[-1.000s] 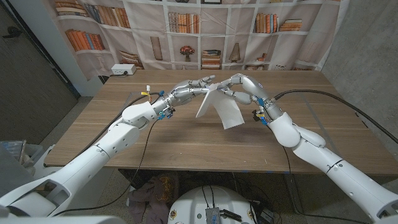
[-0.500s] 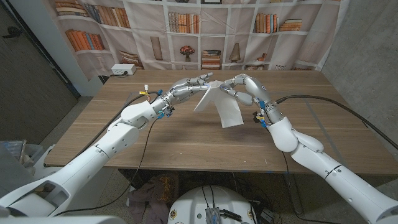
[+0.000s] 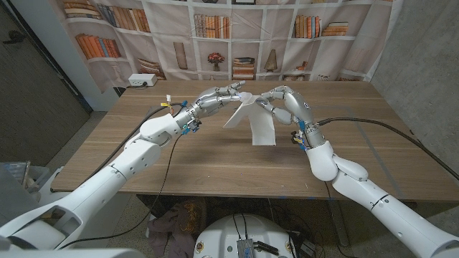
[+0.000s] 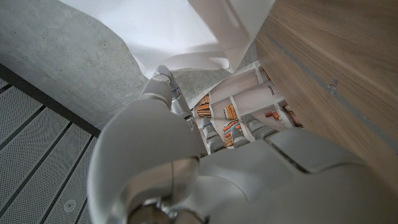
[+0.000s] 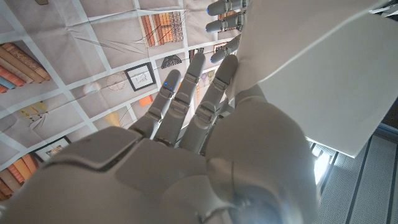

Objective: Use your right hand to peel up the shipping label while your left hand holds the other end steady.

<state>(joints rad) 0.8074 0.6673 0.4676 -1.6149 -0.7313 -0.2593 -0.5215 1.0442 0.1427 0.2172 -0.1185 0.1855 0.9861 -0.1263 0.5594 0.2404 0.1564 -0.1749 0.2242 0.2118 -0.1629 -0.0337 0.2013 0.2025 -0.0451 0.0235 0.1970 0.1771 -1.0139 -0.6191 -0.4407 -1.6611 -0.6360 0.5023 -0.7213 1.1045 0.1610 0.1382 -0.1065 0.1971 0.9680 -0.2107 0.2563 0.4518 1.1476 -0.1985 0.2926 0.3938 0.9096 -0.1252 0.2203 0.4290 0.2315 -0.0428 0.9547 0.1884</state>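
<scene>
The shipping label (image 3: 259, 123) is a white sheet held up off the wooden table (image 3: 179, 158), folded over at the top with one flap hanging toward the front. My left hand (image 3: 217, 98) pinches its top edge from the left. From the right, my right hand (image 3: 278, 99) grips the other side of the fold. In the left wrist view the white label (image 4: 180, 31) curls over my left hand's fingertips (image 4: 163, 84). The label (image 5: 323, 81) lies against my right hand (image 5: 186, 143) in the right wrist view, with my left hand's fingertips (image 5: 225, 9) beyond it.
A white power box (image 3: 140, 81) sits at the table's back left corner. A black cable (image 3: 380, 123) runs over the table's right side. A bookshelf-printed backdrop (image 3: 229, 36) hangs behind the table.
Both hands and the label have shifted only slightly. My right forearm has swung in toward the table's middle, and the label's hanging flap now sits steeper.
</scene>
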